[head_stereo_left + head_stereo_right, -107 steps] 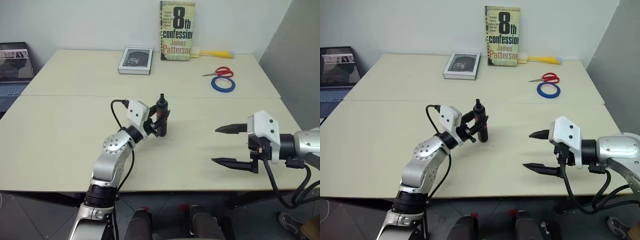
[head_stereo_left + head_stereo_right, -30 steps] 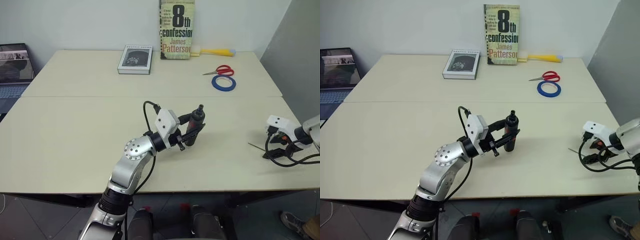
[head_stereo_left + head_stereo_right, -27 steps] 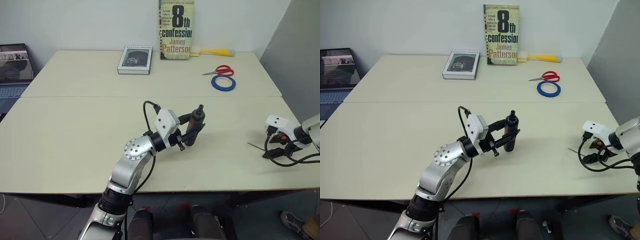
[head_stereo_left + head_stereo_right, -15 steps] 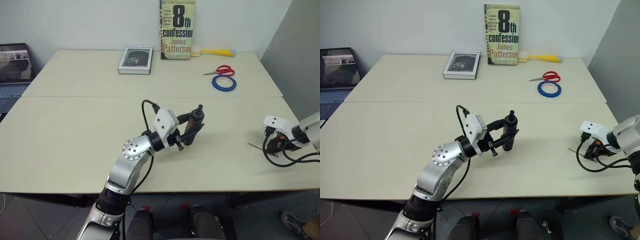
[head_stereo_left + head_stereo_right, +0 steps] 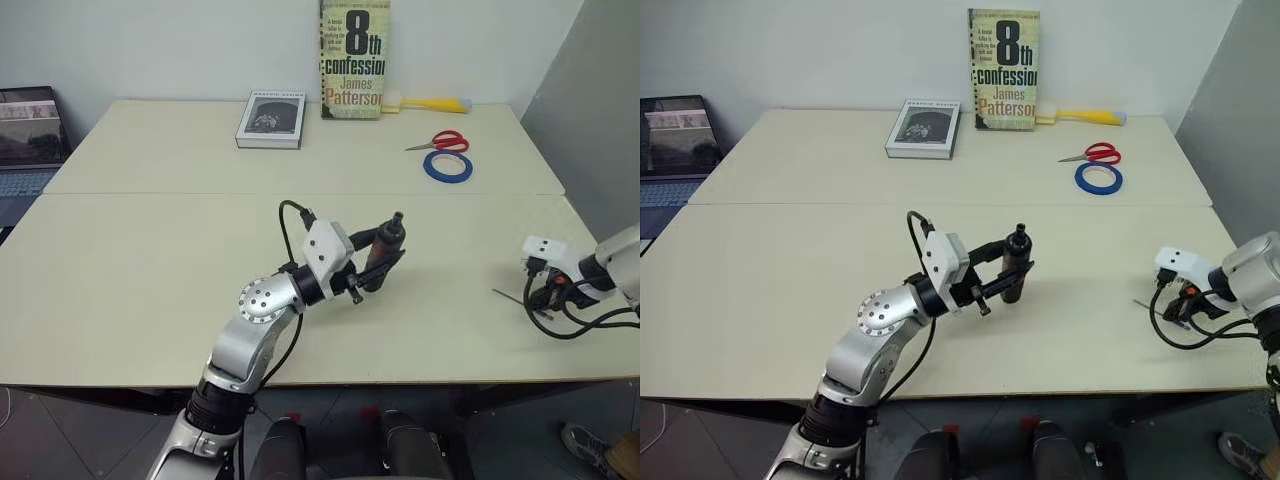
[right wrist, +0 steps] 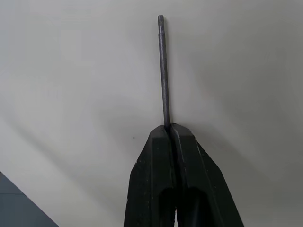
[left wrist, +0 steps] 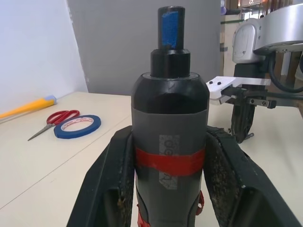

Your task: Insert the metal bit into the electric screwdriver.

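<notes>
My left gripper point(image 5: 377, 262) is shut on the electric screwdriver point(image 5: 386, 240), a black body with a red band, held upright above the middle of the table. The left wrist view shows its fingers point(image 7: 118, 156) clamping both sides of the electric screwdriver point(image 7: 169, 113), chuck tip up. Near the table's right edge my right gripper point(image 5: 541, 302) points steeply down. It is shut on the metal bit point(image 6: 163, 71), a thin dark rod sticking out past the closed gripper tips point(image 6: 169, 130). The metal bit point(image 5: 510, 297) lies low over the tabletop, free end toward the screwdriver.
At the back stand a book point(image 5: 352, 60) upright against the wall, a smaller book point(image 5: 270, 119) lying flat, a yellow-handled brush point(image 5: 430, 104), red scissors point(image 5: 438, 143) and a blue tape roll point(image 5: 446, 167). A laptop point(image 5: 25, 135) sits far left.
The right gripper's fingers, open around the bit a second ago, have shut on it. The left gripper keeps the screwdriver in about the same place.
</notes>
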### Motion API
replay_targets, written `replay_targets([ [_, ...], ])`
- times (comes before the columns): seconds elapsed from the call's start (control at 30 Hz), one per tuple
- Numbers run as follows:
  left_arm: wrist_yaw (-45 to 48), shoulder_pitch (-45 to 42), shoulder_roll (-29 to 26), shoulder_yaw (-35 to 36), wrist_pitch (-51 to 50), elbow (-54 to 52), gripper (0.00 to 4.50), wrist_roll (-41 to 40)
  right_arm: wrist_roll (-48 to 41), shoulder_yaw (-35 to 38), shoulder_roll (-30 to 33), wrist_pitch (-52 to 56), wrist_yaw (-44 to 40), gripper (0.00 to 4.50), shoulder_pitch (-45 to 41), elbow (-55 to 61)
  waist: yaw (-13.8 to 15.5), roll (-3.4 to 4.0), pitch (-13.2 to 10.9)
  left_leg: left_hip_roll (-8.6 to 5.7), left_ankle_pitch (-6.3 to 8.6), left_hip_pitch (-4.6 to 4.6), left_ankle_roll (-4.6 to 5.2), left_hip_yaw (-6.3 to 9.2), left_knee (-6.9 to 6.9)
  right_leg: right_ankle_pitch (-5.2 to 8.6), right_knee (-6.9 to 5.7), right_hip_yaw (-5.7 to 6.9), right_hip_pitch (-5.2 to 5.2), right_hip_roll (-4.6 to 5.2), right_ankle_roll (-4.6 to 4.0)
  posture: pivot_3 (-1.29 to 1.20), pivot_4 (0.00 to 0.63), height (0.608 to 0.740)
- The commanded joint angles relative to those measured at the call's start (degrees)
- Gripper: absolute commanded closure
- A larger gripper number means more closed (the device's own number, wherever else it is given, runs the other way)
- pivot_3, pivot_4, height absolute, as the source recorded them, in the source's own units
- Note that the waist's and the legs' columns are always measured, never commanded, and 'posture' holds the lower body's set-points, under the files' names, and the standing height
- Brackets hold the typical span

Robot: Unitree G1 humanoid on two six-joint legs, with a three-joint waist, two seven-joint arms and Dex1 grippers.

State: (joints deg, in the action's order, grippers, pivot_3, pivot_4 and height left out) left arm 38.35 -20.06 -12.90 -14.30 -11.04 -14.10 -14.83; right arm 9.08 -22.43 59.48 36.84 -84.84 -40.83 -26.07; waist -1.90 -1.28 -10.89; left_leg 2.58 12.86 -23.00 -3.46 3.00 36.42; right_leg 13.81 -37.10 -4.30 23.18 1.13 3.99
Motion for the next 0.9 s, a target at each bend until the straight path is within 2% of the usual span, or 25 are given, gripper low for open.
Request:
replay_targets([
  [0.03,0.2,-0.9,0.2,1.0,1.1,-3.3,2.84,-1.0,-2.6,2.8,0.9,1.4,-1.8,4.5,0.6,3.0,0.0,0.0,0.0,0.0,0.0,0.0,0.0,0.0,0.0,0.0,0.0,0.0,0.0,0.0,0.0,0.0,0.15,0.74],
  [0.3,-1.5,-2.9,1.2,1.9,0.8,-0.7,2.84,-1.0,-12.4,15.5,-2.1,6.9,4.8,4.5,-0.7,11.9,0.0,0.03,0.0,-0.01,0.0,-0.01,0.0,0.0,0.02,-0.01,-0.04,-0.01,0.01,0.0,0.01,0.0,0.15,0.74],
  [0.43,-3.3,-3.7,2.7,3.5,0.8,2.2,2.84,-1.2,-22.6,30.7,-8.9,14.0,13.8,4.5,2.9,29.8,0.0,0.02,0.0,0.0,0.0,-0.03,0.0,0.02,0.02,-0.01,-0.01,0.0,0.01,0.0,0.01,0.0,0.15,0.74],
  [0.57,-2.5,-3.2,2.4,4.6,0.5,3.0,2.84,-2.4,-30.2,41.4,-18.5,17.3,24.1,4.5,4.3,42.7,0.2,0.03,0.0,0.0,0.0,-0.07,0.0,0.09,-0.01,-0.01,-0.02,0.04,0.02,-0.03,0.01,0.0,0.15,0.74],
  [0.7,-2.3,-3.4,2.3,6.1,-0.3,4.3,2.84,-3.7,-37.1,45.5,-25.8,21.5,32.5,4.5,3.3,51.4,0.2,0.03,0.0,-0.01,0.0,-0.1,0.0,0.1,0.03,-0.02,-0.02,0.05,0.01,-0.03,0.02,0.0,0.15,0.74],
  [0.9,-1.1,-4.0,1.7,8.0,-0.1,8.5,2.84,-4.4,-43.3,43.5,-30.5,21.4,39.5,4.5,1.5,54.4,0.1,0.05,0.0,-0.01,-0.01,-0.08,0.01,0.1,0.03,-0.02,-0.05,0.05,0.01,-0.03,0.01,0.0,0.15,0.74],
])
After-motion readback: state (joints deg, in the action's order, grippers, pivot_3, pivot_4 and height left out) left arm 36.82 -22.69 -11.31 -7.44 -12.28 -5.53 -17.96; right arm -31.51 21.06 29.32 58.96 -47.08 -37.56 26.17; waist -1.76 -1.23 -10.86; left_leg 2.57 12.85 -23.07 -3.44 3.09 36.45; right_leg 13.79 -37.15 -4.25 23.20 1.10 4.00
